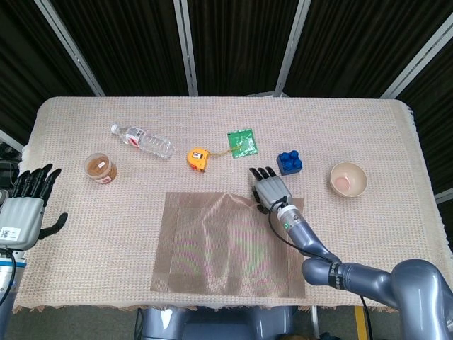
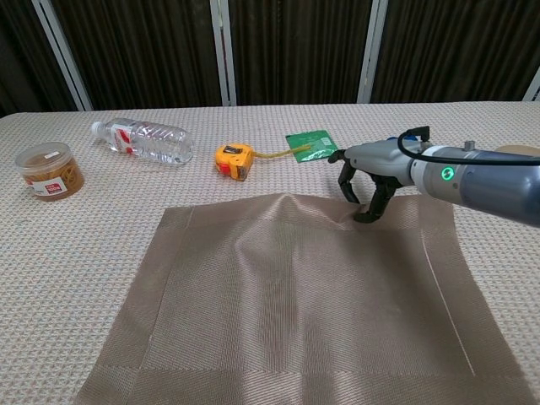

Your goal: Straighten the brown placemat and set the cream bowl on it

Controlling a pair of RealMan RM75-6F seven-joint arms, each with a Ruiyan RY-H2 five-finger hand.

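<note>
Near the front edge of the worktop [image 1: 368, 127], which is covered in a coarse beige woven cloth, the brown placemat [image 1: 223, 244] is spread as a finely ribbed rectangle with a darker border band, and soft ridges are raised in it near its far edge. The right hand [image 1: 270, 191], grey-backed with dark fingers, is pressed onto the mat's far right corner, its fingertips [image 2: 364, 217] curled down and pinching the mat's far edge against the thumb. The cream bowl [image 1: 348, 179], round and smooth, is seen toward the right edge, well apart from the mat. Beside the left edge, the left hand [image 1: 27, 209] is held off the worktop with fingers spread and nothing held. Along the far side are a clear plastic bottle [image 1: 142, 141] lying down, a brown lidded jar [image 1: 100, 168], a yellow tape measure [image 1: 197, 158], a flat green packet [image 1: 242, 142] and a studded blue block [image 1: 289, 162].
</note>
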